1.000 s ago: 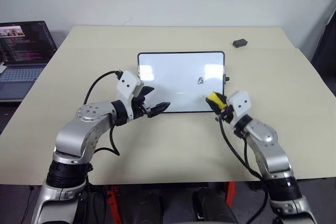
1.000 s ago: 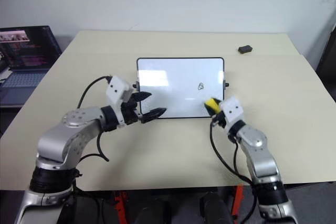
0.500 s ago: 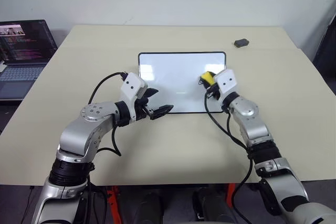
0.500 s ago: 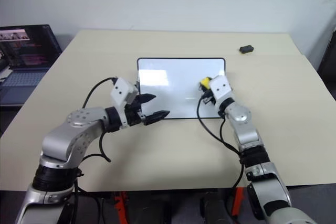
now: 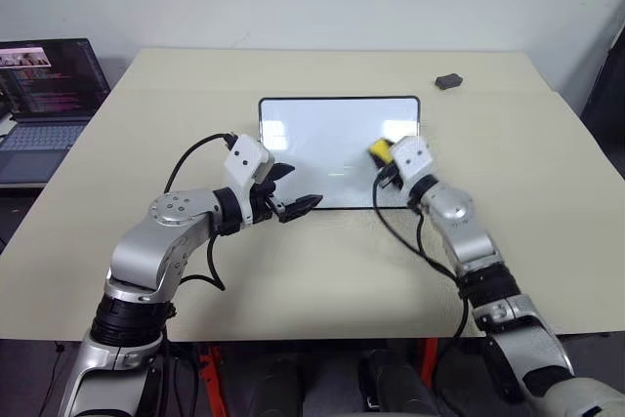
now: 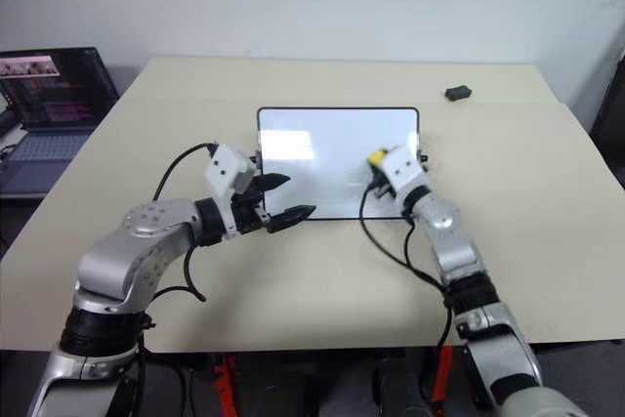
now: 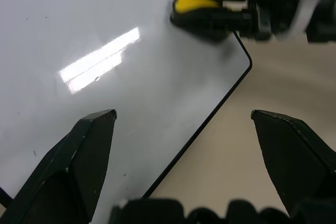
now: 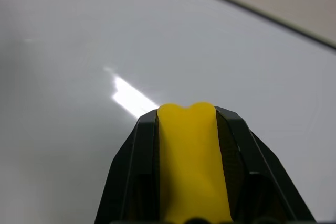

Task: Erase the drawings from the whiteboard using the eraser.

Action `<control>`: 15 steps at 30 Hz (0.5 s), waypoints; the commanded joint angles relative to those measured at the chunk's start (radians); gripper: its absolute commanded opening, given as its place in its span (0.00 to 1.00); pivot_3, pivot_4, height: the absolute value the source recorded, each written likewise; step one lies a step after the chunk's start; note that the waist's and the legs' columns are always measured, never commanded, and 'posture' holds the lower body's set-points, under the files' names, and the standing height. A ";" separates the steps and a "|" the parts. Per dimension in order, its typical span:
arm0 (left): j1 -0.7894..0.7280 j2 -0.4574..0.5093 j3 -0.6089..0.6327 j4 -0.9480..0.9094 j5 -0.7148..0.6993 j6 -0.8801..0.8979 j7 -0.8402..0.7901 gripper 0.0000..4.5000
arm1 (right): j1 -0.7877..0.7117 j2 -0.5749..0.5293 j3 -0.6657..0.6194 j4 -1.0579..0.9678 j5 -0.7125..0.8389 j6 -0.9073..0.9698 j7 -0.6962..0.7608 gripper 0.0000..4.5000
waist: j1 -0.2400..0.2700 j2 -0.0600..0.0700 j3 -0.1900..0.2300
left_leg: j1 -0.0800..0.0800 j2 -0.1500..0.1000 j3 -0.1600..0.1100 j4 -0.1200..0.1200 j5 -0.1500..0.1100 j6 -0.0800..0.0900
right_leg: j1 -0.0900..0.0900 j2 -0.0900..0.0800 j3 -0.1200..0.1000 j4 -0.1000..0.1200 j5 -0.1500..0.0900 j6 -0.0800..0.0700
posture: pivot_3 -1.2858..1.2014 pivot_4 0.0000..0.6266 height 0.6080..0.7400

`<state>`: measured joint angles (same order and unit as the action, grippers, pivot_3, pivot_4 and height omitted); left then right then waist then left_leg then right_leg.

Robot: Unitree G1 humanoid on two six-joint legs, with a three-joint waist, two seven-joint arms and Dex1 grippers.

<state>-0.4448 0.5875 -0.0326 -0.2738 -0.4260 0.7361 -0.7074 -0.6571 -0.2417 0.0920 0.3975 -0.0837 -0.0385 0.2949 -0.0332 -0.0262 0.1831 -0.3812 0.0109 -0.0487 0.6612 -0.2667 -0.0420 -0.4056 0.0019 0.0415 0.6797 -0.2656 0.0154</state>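
While the eraser (image 5: 380,149) is pinched between the closed jaws of the right gripper (image 5: 385,153), it is held over the right part of the whiteboard (image 5: 322,139), presumably so that its dark underside can be pressed on the marks. In the left eye view the board lies flat near the middle of the desk (image 5: 293,271), and no drawings can be made out on its bare surface (the spot under the eraser is hidden). The right arm is reached forward across the board's near right corner, its wrist roughly level. The left gripper (image 5: 293,189) is held at the board's near edge with its jaws spread wide and nothing between them, perhaps to steady the board, though contact cannot be confirmed. A small dark grey object (image 5: 448,80) is seen well apart at the far right of the desk, and a laptop (image 5: 44,95) off its left side.

In the right eye view the same layout is shown.

In the left wrist view the two parted fingers (image 7: 73,171) are seen above the board's corner, with the yellow block beyond.

In the right wrist view the eraser is clamped between both fingers (image 8: 131,177), just above the glossy surface.
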 commanded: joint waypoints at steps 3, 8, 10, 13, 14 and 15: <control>-0.009 0.004 0.016 -0.030 -0.005 -0.007 0.003 1.00 | 0.022 -0.009 -0.011 0.011 0.005 0.054 0.010 0.25 | 0.000 0.000 0.000 | 0.000 0.000 0.000 -0.001 0.000 0.000 | 0.000 0.000 0.000 -0.001 0.000 0.000 | 0.52 0.24 1.00; -0.010 0.004 0.015 -0.033 -0.005 -0.005 0.005 1.00 | 0.113 -0.026 0.080 -0.070 0.003 0.164 0.162 0.25 | 0.000 -0.001 0.000 | 0.001 0.000 0.000 0.000 0.000 0.000 | 0.001 0.000 0.000 0.000 0.000 0.000 | 0.52 0.24 1.00; -0.011 0.003 0.014 -0.032 -0.005 -0.005 0.005 1.00 | 0.144 -0.037 0.110 -0.103 -0.003 0.214 0.210 0.25 | -0.006 -0.001 -0.001 | 0.002 0.000 0.000 0.000 0.000 0.000 | 0.001 0.000 0.000 0.000 0.000 0.000 | 0.52 0.24 1.00; -0.013 0.002 0.014 -0.030 -0.005 -0.005 0.006 1.00 | 0.165 -0.047 0.130 -0.132 -0.015 0.244 0.231 0.25 | -0.012 -0.001 -0.001 | 0.004 0.001 0.001 0.000 0.000 0.001 | 0.003 0.001 0.001 0.001 -0.002 0.004 | 0.52 0.24 1.00; -0.013 0.001 0.013 -0.031 -0.005 -0.005 0.006 1.00 | 0.159 -0.048 0.126 -0.137 -0.020 0.240 0.219 0.25 | -0.014 -0.001 -0.001 | 0.005 0.001 0.001 0.000 0.001 0.001 | 0.003 0.001 0.001 0.001 -0.002 0.004 | 0.52 0.24 1.00; -0.012 0.001 0.013 -0.031 -0.005 -0.005 0.006 1.00 | 0.147 -0.045 0.114 -0.137 -0.023 0.229 0.195 0.25 | -0.015 -0.001 -0.001 | 0.005 0.001 0.001 0.000 0.001 0.001 | 0.003 0.001 0.001 0.001 -0.002 0.004 | 0.52 0.24 1.00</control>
<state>-0.4445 0.5865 -0.0329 -0.2742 -0.4269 0.7367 -0.7059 -0.5108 -0.2730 0.2200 0.2263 -0.0818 0.1494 0.5197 -0.0479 -0.0272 0.1822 -0.3761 0.0116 -0.0477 0.6616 -0.2655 -0.0403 -0.4022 0.0031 0.0429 0.6806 -0.2675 0.0200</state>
